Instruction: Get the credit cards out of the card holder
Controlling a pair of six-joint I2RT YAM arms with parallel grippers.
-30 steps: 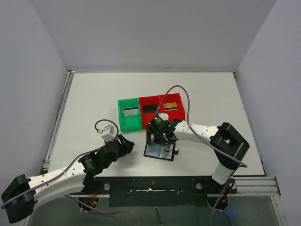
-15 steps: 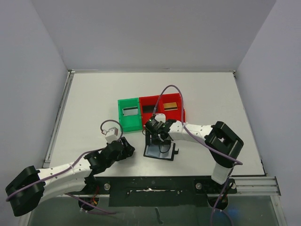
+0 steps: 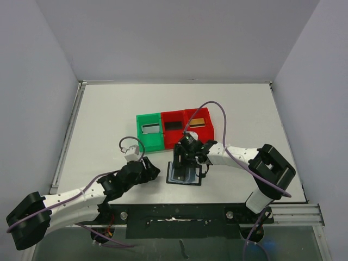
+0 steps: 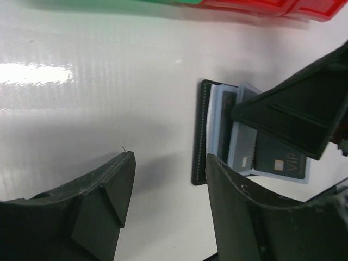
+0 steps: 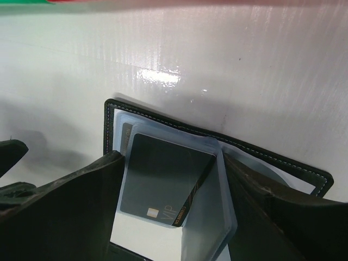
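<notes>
I see the white table [image 3: 109,109] with three bins in a row toward its far side. The green bin [image 3: 140,131] has a silvery card [image 3: 150,129] lying in it. The middle red bin [image 3: 171,137] has a black card [image 3: 173,125], and the right red bin [image 3: 209,124] has a gold card [image 3: 197,122].

The card holder [image 3: 182,178] lies open and flat on the table, just in front of the red bins and between the two arms.

The right gripper [image 5: 173,163] is down over the holder. Its jaws stand partly apart on either side of a glossy blue pocket [image 5: 215,217] that is lifted off the holder. The pocket's edges run right up against both fingers [image 5: 70,206]. I cannot tell whether they actually pinch it or only flank it.

The left gripper [image 4: 169,160] sits low over the table, just to the left of the holder. Its jaws are about half apart, with only bare table between them and nothing held. Its one finger [image 4: 244,217] overlaps the holder's near corner in the wrist view, but I cannot tell whether they touch.

A dark card [image 5: 163,179] marked VIP, with a small chip, is inside the raised pocket. It sits at a slant, directly between the right gripper's jaws.
</notes>
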